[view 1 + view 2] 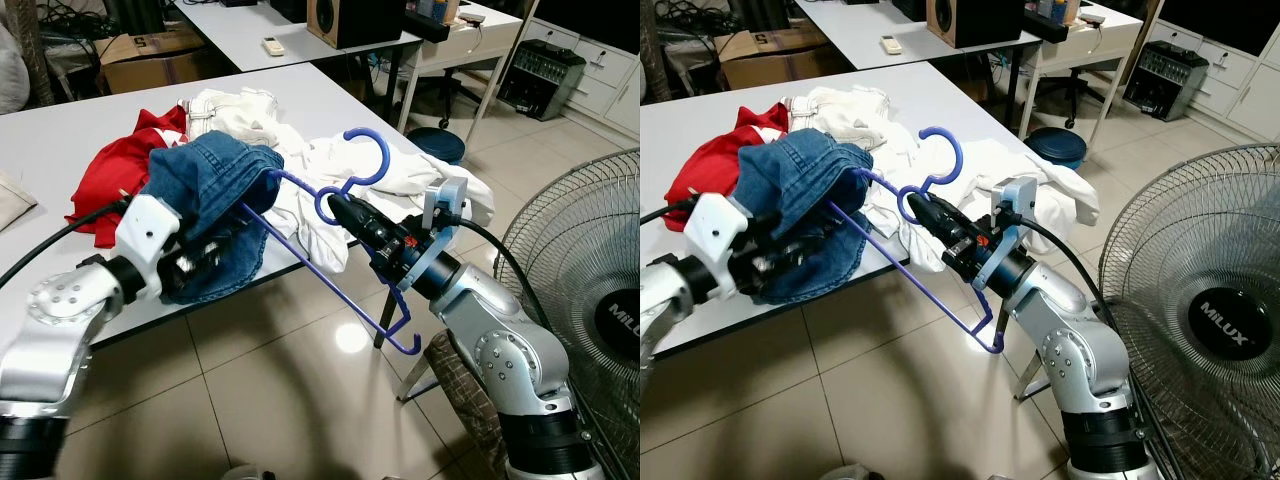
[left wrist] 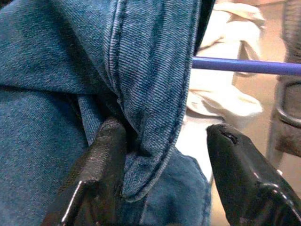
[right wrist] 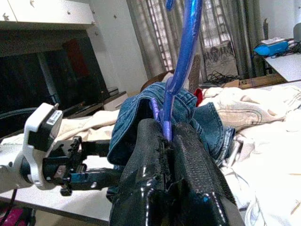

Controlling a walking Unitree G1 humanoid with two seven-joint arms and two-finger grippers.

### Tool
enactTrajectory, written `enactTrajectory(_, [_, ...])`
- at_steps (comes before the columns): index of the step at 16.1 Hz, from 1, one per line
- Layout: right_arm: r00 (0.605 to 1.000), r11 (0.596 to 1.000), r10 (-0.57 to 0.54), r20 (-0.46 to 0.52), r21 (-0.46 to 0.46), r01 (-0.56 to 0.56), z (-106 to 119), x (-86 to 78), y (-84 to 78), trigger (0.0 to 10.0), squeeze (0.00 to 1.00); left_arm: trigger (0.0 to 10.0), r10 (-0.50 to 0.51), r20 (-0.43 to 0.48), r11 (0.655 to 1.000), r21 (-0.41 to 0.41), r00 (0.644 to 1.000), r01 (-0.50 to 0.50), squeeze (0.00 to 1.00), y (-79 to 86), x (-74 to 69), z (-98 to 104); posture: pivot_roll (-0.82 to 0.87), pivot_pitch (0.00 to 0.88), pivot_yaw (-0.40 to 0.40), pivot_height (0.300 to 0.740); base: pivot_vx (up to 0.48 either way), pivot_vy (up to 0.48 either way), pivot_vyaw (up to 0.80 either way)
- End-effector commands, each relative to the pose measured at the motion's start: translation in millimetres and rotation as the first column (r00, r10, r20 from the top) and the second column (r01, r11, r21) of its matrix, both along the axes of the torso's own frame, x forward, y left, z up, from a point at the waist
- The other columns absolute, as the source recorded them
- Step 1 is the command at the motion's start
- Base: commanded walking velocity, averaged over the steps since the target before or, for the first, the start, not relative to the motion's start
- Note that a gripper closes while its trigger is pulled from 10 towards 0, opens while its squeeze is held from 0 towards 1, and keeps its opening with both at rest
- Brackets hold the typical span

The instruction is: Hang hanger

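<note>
Here, my right gripper (image 1: 345, 208) has its jaws clamped on the neck of the blue hanger (image 1: 330, 225), just below the hook, and the frame slants down past the desk edge while one shoulder of it sits inside the denim jeans (image 1: 215, 190). My left gripper (image 2: 164, 160) holds its jaws apart around a folded hem of the jeans, one finger (image 2: 101, 160) touching the cloth and the other clear of it, which I judge is meant to pull the fabric along the hanger's arm. The jeans hang partly over the near edge of the white desk (image 1: 60, 140), beside a red garment (image 1: 115, 165) and a heap of white clothes (image 1: 320, 165). To my right stands a floor fan (image 1: 1200, 310) on the tiled floor (image 1: 290, 340). Farther off are a second desk with a speaker (image 1: 345, 20) and a remote (image 1: 273, 44), a cardboard box (image 1: 150, 55), and white cabinets at the back.
</note>
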State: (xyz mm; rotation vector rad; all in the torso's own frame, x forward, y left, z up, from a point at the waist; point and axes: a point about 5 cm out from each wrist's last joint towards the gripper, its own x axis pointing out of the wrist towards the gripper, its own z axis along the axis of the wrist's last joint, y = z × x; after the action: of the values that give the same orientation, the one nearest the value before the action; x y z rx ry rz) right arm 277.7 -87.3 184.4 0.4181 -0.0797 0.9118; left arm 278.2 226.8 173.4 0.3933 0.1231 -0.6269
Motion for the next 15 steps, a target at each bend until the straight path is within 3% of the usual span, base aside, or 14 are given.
enactTrajectory(1, [0.997, 0.998, -0.042, 0.066, 0.044, 0.039, 16, 4.8, -5.8, 10.0, 0.0, 10.0, 0.013, -0.036, 1.0, -0.017, 0.999, -0.014, 1.0, 1.4, 1.3, -4, -0.04, 0.0, 0.0, 0.74, 0.0, 0.0, 0.0])
enactTrajectory(4, [0.997, 0.998, -0.04, 0.068, 0.047, 0.037, 16, 6.1, -3.5, 10.0, 0.0, 10.0, 0.053, -0.045, 0.997, -0.059, 0.998, -0.055, 1.0, -0.6, 6.1, -4, -0.03, 0.0, 0.006, 0.74, 0.0, 0.0, 0.0])
enactTrajectory(8, [0.996, 0.997, -0.059, 0.068, 0.061, 0.054, 18, 5.6, -6.9, 10.0, 0.0, 10.0, 0.134, -0.114, 0.988, -0.06, 0.984, -0.141, 1.0, -2.8, -3.7, -19, -0.03, 0.0, -0.009, 0.74, 0.0, 0.0, 0.0])
enactTrajectory(15, [0.996, 0.995, -0.07, 0.06, 0.079, 0.065, 18, 4.5, -6.5, 10.0, 0.0, 10.0, 0.151, -0.12, 0.984, -0.082, 0.981, -0.161, 1.0, -9.5, -4.5, -21, -0.03, 0.001, -0.005, 0.74, 0.0, 0.0, 0.0])
